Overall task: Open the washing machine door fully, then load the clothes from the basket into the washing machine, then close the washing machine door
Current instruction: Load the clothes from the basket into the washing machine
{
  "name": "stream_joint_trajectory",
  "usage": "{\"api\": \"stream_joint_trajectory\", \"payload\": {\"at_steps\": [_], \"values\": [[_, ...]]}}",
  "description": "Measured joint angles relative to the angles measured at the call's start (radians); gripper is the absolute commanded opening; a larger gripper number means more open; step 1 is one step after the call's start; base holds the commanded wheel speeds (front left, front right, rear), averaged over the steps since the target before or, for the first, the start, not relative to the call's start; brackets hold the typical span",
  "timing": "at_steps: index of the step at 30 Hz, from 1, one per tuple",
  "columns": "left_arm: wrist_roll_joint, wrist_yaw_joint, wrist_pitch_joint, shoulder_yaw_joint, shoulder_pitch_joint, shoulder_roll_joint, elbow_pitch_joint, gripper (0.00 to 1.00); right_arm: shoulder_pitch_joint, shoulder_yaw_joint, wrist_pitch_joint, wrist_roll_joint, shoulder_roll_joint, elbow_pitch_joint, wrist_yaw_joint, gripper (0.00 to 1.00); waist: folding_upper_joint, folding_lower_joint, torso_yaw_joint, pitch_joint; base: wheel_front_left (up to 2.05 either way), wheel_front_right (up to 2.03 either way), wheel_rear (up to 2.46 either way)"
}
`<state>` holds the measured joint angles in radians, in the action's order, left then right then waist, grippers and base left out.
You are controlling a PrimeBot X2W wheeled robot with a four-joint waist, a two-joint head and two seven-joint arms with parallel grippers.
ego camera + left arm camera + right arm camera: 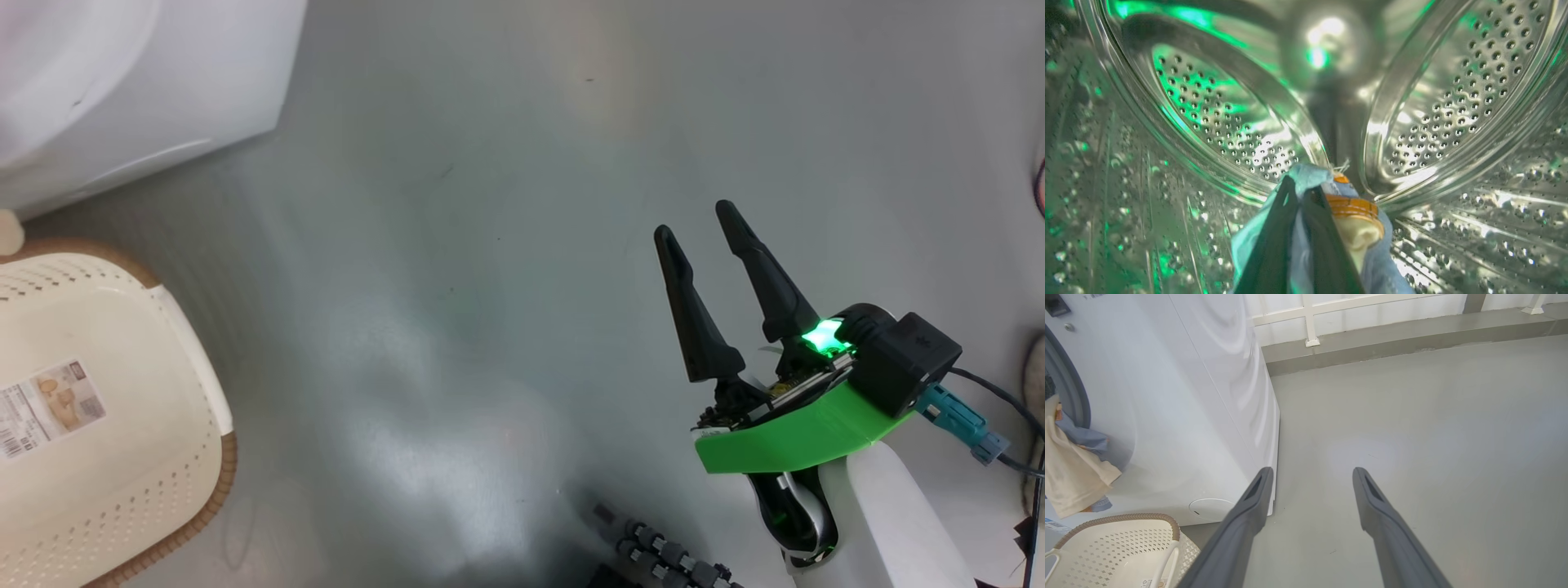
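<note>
Left wrist view: left hand (1301,187) grips clothes (1376,267) inside washing machine (1453,81).

Left gripper (1300,190) is clamping the clothes (1372,261) between fingers (1274,245) drawn together. Right gripper (695,222) is holding its fingers spread wide, green-lit wrist (824,339) and pale forearm (890,514) extending behind it.

Basket (122,490) cut off by left and bottom edges, label sticker (51,408) print too small to read, washing machine (147,82) cropped at top corner, clothes (1359,232) partly hidden behind left claw (1301,185), drum (1208,110) centre blurred by glare
</note>
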<state>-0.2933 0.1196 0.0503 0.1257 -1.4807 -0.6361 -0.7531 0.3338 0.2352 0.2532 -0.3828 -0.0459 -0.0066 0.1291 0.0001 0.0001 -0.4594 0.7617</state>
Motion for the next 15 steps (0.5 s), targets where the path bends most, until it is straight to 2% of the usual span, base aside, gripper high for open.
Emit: {"api": "stream_joint_trajectory", "payload": {"at_steps": [1, 2, 3, 4, 5, 15], "values": [[-0.008, 0.000, 0.005, -0.005, 0.002, 0.007, -0.004, 0.00, 0.000, 0.000, 0.000, 0.000, 0.000, -0.001, 0.000, 1.00, 0.0000, 0.0000, 0.003, 0.001, 0.00, 0.00, 0.00], [-0.012, 0.000, 0.010, -0.005, 0.003, 0.012, -0.007, 0.37, 0.001, 0.000, 0.000, 0.000, 0.000, -0.001, 0.000, 1.00, 0.0000, 0.0000, 0.006, 0.002, 0.00, 0.00, 0.00], [-0.013, 0.000, 0.015, -0.004, 0.005, 0.019, -0.008, 0.92, 0.001, 0.000, 0.000, 0.000, 0.000, -0.001, 0.000, 1.00, 0.0000, 0.0000, 0.009, 0.002, 0.00, 0.00, 0.00], [-0.018, 0.000, 0.016, -0.005, 0.009, 0.026, -0.008, 0.92, 0.004, 0.000, 0.000, 0.000, 0.000, -0.001, 0.000, 1.00, 0.0000, 0.0000, 0.013, 0.002, 0.00, 0.00, 0.00], [-0.022, 0.000, 0.016, -0.004, 0.018, 0.032, -0.008, 1.00, 0.008, 0.000, 0.000, 0.000, 0.000, -0.001, 0.000, 1.00, 0.0000, 0.0000, 0.016, 0.001, 0.00, 0.00, 0.00], [-0.054, 0.006, -0.007, 0.015, 0.151, 0.091, 0.048, 1.00, 0.019, 0.001, 0.001, 0.021, -0.001, -0.005, 0.000, 1.00, 0.0000, 0.0000, 0.070, -0.029, 0.00, 0.00, 0.00]]}}
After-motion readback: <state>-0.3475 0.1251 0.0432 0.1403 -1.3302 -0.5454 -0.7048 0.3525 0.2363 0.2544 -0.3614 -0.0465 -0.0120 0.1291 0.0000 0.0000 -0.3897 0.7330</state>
